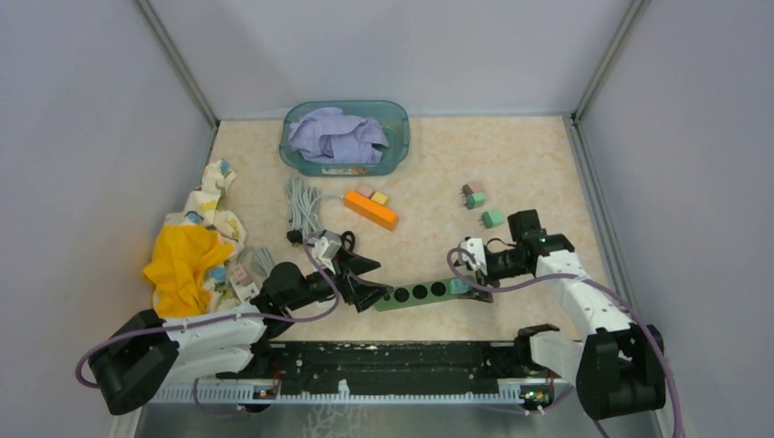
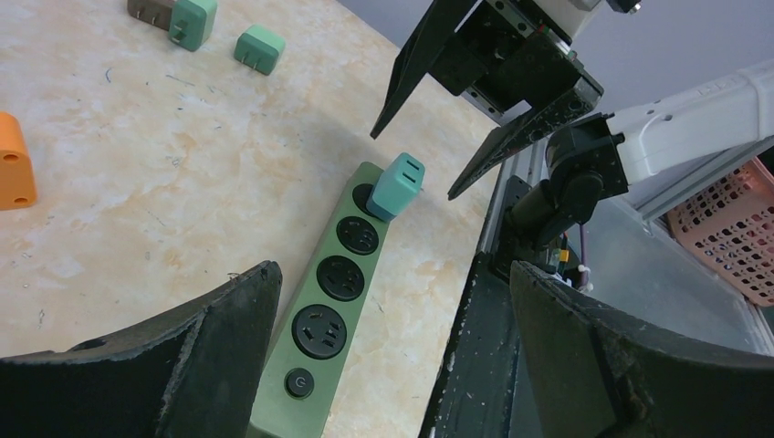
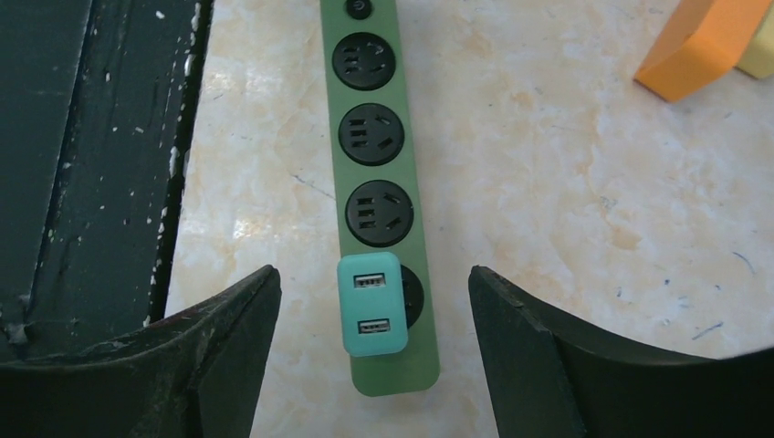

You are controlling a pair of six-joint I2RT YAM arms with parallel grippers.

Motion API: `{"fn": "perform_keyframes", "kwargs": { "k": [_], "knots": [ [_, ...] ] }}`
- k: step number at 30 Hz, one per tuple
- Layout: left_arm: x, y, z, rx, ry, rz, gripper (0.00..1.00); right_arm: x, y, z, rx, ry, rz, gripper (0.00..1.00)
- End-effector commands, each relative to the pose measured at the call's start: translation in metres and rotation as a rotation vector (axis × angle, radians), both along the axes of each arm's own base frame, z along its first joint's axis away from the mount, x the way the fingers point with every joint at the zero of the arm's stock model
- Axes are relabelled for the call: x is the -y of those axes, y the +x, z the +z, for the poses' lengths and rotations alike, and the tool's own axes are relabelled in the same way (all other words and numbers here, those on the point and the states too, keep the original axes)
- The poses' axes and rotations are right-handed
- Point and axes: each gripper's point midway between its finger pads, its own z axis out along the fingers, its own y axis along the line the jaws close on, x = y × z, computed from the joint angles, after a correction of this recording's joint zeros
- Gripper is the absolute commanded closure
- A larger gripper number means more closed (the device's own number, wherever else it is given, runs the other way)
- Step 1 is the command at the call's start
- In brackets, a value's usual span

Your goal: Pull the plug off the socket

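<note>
Teal plug (image 3: 371, 303) seated in end socket of green power strip (image 3: 374, 99) on the desk (image 3: 566, 228). Right jaws released, flanking plug without contact; left jaws released wide by strip's switch end.

Robotics lab bench (image 1: 529, 155), grey enclosure walls (image 1: 82, 109)

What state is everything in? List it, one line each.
plug: seated in the end socket of power strip
power strip: lying flat, three sockets empty
left hand: open, empty
right hand: open, either side of plug, not touching
bin: holds cloth
</note>
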Motion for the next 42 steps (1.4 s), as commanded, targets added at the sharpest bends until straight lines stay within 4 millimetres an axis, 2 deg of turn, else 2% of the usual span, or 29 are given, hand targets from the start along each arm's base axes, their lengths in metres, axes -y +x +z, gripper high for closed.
{"fn": "perform_keyframes", "kwargs": {
  "k": [1,5,12,15,19,22,25,33,37,42],
  "knots": [
    [-0.001,0.001,0.006,0.018,-0.030,0.009,0.00,-0.002,0.001,-0.013,0.025,-0.058,0.043,0.28],
    [-0.002,0.001,0.005,0.019,-0.029,0.011,0.00,0.000,0.002,-0.022,0.025,-0.104,0.054,0.41],
    [-0.002,0.001,0.004,0.016,-0.026,0.009,0.00,0.000,0.001,-0.037,0.045,-0.172,0.084,0.55],
    [-0.001,0.000,0.004,0.020,-0.026,0.004,0.00,-0.001,0.000,-0.037,0.041,-0.183,0.096,0.63],
    [0.001,-0.001,0.002,0.041,-0.012,-0.016,0.01,-0.005,0.000,-0.032,0.049,-0.165,0.109,0.83],
    [0.007,-0.002,0.000,0.078,0.016,-0.040,0.00,-0.009,-0.003,-0.029,0.052,-0.146,0.128,0.91],
    [0.020,-0.004,-0.009,0.170,0.090,-0.069,0.00,-0.017,-0.011,-0.025,0.047,-0.122,0.167,0.96],
    [0.057,-0.018,-0.062,0.572,0.398,-0.181,0.00,-0.032,-0.025,-0.022,0.036,-0.096,0.250,0.99],
    [0.070,-0.011,-0.084,0.623,0.493,-0.213,0.00,-0.033,-0.026,-0.021,0.037,-0.092,0.256,0.99],
    [0.088,0.001,-0.102,0.630,0.567,-0.233,0.00,-0.033,-0.026,-0.021,0.038,-0.094,0.253,0.99]
  ]
}}
